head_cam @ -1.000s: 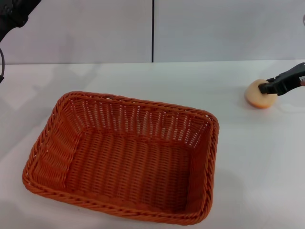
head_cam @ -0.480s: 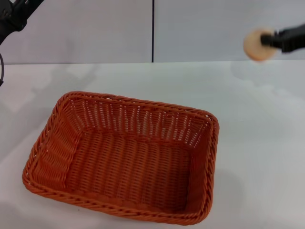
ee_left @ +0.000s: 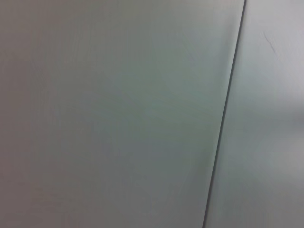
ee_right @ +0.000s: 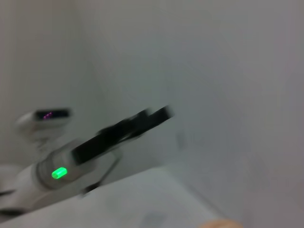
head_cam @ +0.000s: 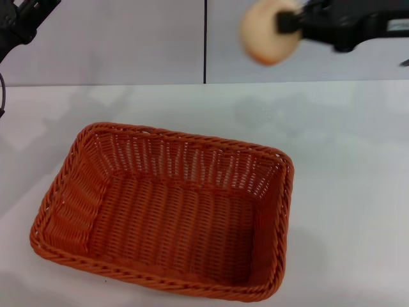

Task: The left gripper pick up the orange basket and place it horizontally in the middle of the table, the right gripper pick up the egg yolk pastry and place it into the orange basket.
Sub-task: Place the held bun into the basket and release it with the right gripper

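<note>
Lifted since earlier: egg yolk pastry (head_cam: 268, 32), now travelling high beyond the orange basket (head_cam: 169, 208), which is sitting mid-table (head_cam: 345, 192). Right gripper (head_cam: 285, 24) is pinching its side. Likely light, soft, crumbly; gentle hold advisable. Left gripper (head_cam: 22, 19) is parked upper left, finger state unclear.

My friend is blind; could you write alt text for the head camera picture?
A black claw holds a pale round pastry in the air, above and behind an empty orange wicker basket on a white table.

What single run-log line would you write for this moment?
right gripper: holding egg yolk pastry aloft | orange basket: empty, on table | left gripper: raised, idle
</note>
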Controlling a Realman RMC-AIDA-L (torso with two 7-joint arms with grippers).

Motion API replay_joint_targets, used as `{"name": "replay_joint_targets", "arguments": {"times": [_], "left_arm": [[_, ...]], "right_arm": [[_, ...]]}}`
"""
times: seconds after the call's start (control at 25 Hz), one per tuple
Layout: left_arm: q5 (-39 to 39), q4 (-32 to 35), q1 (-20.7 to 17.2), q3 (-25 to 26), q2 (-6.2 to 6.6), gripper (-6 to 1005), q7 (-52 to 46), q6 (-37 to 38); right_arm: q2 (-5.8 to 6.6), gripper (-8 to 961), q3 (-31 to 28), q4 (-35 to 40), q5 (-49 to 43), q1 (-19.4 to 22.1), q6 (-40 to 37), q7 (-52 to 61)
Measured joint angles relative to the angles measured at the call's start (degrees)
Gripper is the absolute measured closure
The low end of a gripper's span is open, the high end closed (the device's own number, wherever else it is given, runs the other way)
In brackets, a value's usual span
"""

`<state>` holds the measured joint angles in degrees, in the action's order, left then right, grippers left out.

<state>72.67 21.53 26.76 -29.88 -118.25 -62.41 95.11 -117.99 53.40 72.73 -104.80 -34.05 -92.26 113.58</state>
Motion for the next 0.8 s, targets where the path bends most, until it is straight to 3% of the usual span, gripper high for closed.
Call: {"name": "replay_joint_targets", "arguments": {"times": [0.12,0.28,0.56,0.8], "left_arm": [[0.01,-0.03,0.14,-0.06,-0.05,186,0.03,0.0],[0.02,-1.15,0.31,0.01,-0.07,186,0.77,0.0],[0.02,-1.46,0.41,-0.1,-0.06,186,1.49,0.06],[0.01,-1.49,0.5,-0.09,-0.13,186,1.5,0.15]], "right_arm": [[-0.66,874,8.46,-5.76,2.19,-1.73,1.62,-2.82],[-0.7,874,12.72,-10.84,4.46,-3.02,3.18,-4.64],[-0.68,873,17.02,-16.07,4.79,-6.39,3.8,-4.54],[-0.72,829,17.24,-16.2,4.83,-6.21,3.66,-4.49]]}}
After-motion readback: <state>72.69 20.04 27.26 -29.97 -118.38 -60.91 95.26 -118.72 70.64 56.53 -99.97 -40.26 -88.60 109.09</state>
